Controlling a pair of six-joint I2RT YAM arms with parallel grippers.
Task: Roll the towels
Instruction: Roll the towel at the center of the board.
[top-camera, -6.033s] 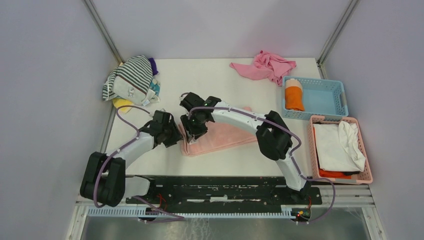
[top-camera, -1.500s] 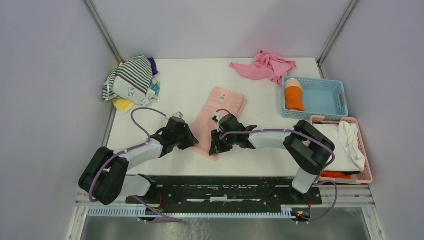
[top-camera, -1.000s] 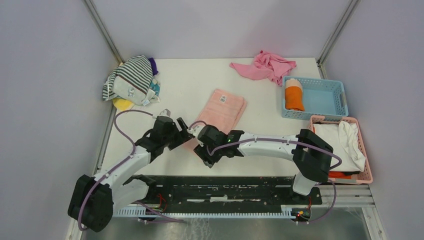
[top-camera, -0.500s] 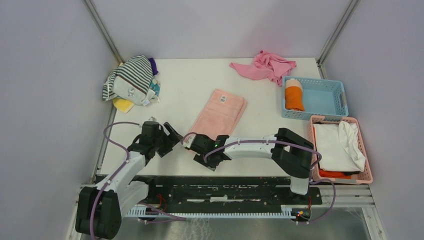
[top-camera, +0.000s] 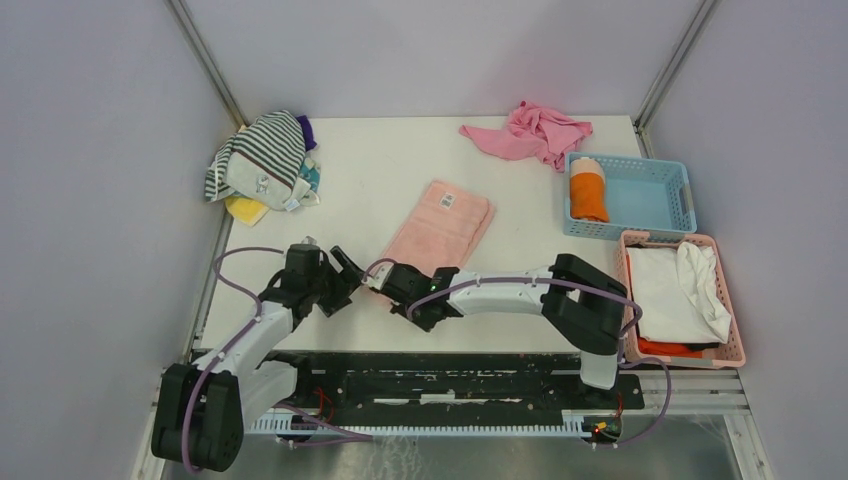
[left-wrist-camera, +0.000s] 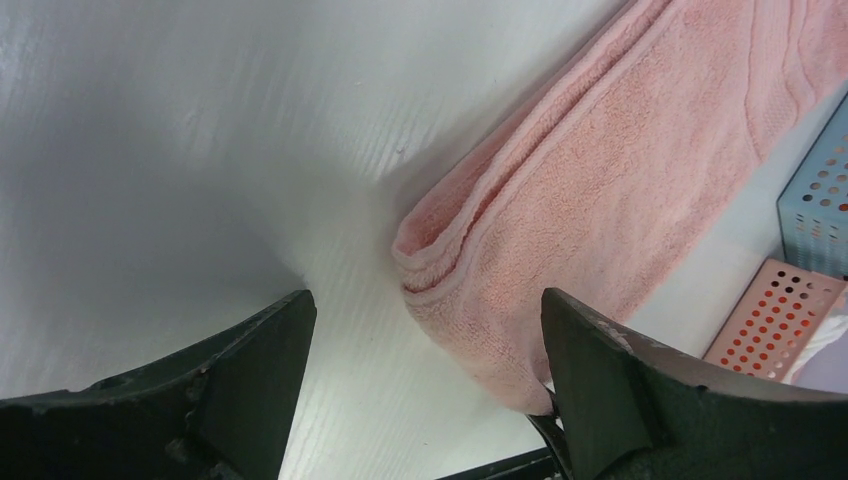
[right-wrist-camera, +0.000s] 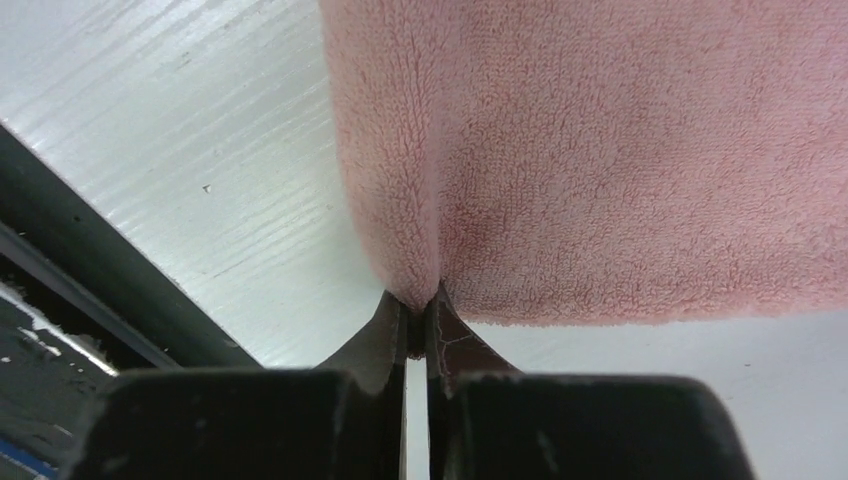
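Note:
The pale pink towel (top-camera: 440, 225) lies folded in a long strip on the table, its white label (top-camera: 447, 200) at the far end. My right gripper (top-camera: 395, 283) is shut on the strip's near corner; in the right wrist view the fingers (right-wrist-camera: 415, 312) pinch the terry edge (right-wrist-camera: 600, 150). My left gripper (top-camera: 348, 272) is open and empty just left of that near end, with the folded corner (left-wrist-camera: 520, 250) between and beyond its fingers (left-wrist-camera: 425, 345). The orange towel (top-camera: 588, 190) lies rolled in the blue basket (top-camera: 655, 228).
A pile of striped and coloured cloths (top-camera: 258, 160) sits at the far left. A bright pink cloth (top-camera: 530, 130) is crumpled at the far edge. A pink basket (top-camera: 722, 358) with white cloth stands at the right. The black rail (top-camera: 450, 375) runs along the near edge.
The towel has been turned from lying crosswise to a diagonal lengthwise strip. Both arms have drawn back to its near end. In the last half second the left gripper edged right toward the corner.

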